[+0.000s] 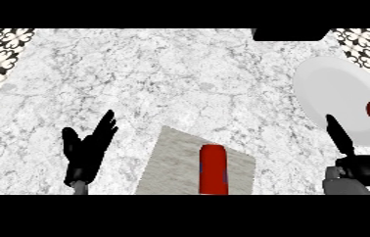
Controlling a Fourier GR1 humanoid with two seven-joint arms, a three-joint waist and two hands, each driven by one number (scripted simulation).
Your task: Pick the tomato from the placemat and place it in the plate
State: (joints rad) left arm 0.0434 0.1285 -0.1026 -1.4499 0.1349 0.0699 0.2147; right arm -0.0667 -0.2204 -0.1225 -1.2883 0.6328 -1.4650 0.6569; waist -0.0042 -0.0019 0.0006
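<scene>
Tomato (368,108) is showing only as a small dark-red sliver at the right edge of your view, lying on the plate (329,91); most of it is cut off, so you cannot tell how it is sitting. Your plate is white and is lying on the counter (166,79) at the right, partly running out of view.

Your right hand (339,135) is coming in from the lower right corner, with one straight finger pointing up across the plate's lower rim. You are seeing too little of it to tell whether the rest of its fingers are straight or curled, and you are seeing nothing held in it.

Your left hand (86,150) is resting at the lower left, fingers up and spread, thumb out to the side, holding nothing.

Between your two hands the grey mat (173,157) is lying on the counter, turned at an angle, its near edge running out of view. A red can (214,168) is standing on it, right of the mat's middle, well apart from both hands. A black shape (290,34) is sitting at the far edge, above the plate.
</scene>
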